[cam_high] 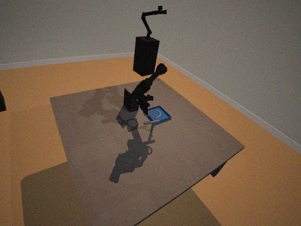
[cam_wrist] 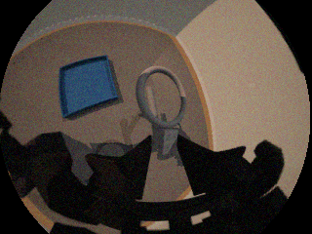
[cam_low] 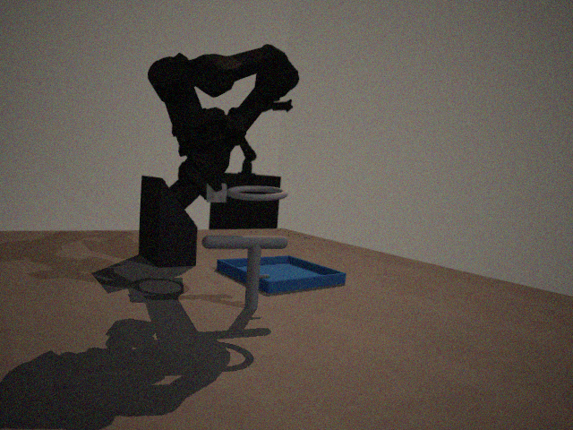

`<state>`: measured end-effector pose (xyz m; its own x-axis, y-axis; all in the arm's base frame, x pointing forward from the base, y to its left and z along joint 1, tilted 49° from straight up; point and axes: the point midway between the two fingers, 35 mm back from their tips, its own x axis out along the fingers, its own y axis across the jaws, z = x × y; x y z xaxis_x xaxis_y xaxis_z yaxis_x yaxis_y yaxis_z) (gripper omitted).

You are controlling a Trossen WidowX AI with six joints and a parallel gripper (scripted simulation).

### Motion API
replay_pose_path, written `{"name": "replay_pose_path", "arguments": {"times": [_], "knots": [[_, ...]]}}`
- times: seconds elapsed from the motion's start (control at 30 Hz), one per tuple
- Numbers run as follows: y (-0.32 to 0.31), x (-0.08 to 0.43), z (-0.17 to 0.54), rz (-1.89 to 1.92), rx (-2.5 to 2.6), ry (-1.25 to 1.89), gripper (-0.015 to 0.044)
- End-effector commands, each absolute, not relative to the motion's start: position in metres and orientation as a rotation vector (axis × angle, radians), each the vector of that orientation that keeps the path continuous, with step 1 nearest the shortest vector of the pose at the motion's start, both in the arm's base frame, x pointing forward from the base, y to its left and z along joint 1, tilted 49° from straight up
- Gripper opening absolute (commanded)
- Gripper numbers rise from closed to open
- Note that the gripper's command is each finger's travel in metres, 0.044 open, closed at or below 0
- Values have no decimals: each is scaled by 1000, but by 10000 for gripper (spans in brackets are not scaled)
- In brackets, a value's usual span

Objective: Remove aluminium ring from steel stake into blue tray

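The grey aluminium ring point(cam_high: 160, 113) point(cam_low: 256, 198) point(cam_wrist: 141, 95) is off the stake and hangs nearly level in the air, above the height of the cross-bar. My gripper point(cam_high: 147, 114) point(cam_low: 216, 193) point(cam_wrist: 164, 138) is shut on its welded tab, a small pale block. The steel stake point(cam_high: 151, 131) point(cam_low: 252, 278) stands upright below, its cross-bar point(cam_high: 151, 122) point(cam_low: 244, 242) point(cam_wrist: 151, 99) free of the ring. The blue tray point(cam_high: 165, 119) point(cam_low: 305, 283) point(cam_wrist: 61, 93) lies behind the stake in the exterior view and is empty. In the top view the ring only overlaps the tray in the picture.
My arm's dark base point(cam_high: 130, 103) point(cam_low: 166, 227) stands left of the tray. A dark box point(cam_high: 146, 55) point(cam_low: 244, 215) with another thin arm stands beyond the table. The stake stands close to the tray's near side. Shadows of arm and ring lie on the table point(cam_high: 194, 136) point(cam_low: 416, 351).
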<state>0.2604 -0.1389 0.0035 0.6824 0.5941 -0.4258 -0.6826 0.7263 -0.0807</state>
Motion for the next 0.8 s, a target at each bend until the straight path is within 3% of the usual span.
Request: {"name": "replay_pose_path", "arguments": {"times": [0.0, 0.33, 0.77], "knots": [[-135, 256, 8, 718, -347, 339, 0], [-128, 251, 10, 720, -465, 295, 0], [-111, 253, 18, 747, -288, 523, 0]]}}
